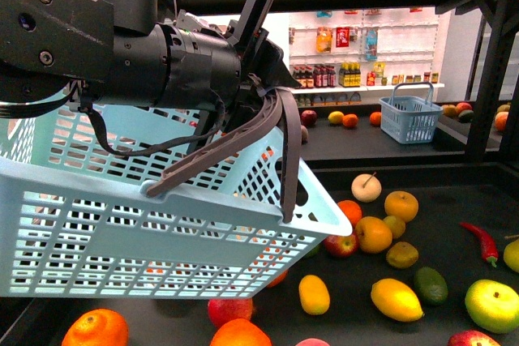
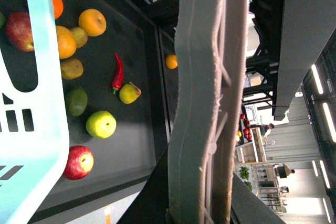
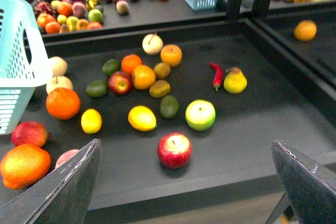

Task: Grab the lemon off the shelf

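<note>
- Left gripper (image 1: 263, 46): I read it as clenched on the handle (image 1: 243, 139) of the basket (image 1: 122, 232). The basket hangs tilted above the shelf (image 1: 442, 200) deck.
- Lemon (image 1: 314, 294): it lies on the deck, just right of the basket's low corner and clear of both grippers.
- Right gripper (image 3: 185, 142): released, jaws wide, over the deck's near edge.

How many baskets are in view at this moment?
2. A large pale blue basket hangs from the left arm over the near deck of the shelf; a smaller blue basket stands on the far deck behind. More could be hidden behind the large one.
</note>
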{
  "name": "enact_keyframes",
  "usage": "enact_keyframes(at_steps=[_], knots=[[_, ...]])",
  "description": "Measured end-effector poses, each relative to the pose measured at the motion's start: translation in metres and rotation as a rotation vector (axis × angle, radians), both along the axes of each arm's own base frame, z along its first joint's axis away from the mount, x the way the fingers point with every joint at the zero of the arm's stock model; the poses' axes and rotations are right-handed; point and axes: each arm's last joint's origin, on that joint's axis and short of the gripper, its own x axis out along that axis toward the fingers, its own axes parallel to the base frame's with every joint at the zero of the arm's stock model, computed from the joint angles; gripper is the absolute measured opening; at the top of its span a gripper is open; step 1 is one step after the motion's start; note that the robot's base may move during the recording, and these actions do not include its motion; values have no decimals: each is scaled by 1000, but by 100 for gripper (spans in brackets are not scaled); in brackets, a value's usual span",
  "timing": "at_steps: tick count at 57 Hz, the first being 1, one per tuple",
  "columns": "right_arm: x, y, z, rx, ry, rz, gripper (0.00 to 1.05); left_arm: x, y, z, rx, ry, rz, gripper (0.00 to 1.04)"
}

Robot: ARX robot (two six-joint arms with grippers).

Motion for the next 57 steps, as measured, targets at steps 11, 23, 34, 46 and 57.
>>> enact_keyframes(at_steps=[11, 23, 34, 46, 57], knots=[[69, -31, 16, 74, 62, 73, 97, 0, 0, 0, -1, 0, -3, 10], [175, -70, -25, 40, 233, 174, 97, 0, 0, 0, 1, -1, -2, 10], [255, -93, -98, 0, 428, 284, 97, 0, 0, 0, 0, 0, -3, 10], [311, -85, -138, -28, 472, 407, 97, 0, 0, 0, 0, -1, -1, 10], [345, -61, -164, -96, 482, 534, 97, 0, 0, 0, 0, 0, -2, 10]])
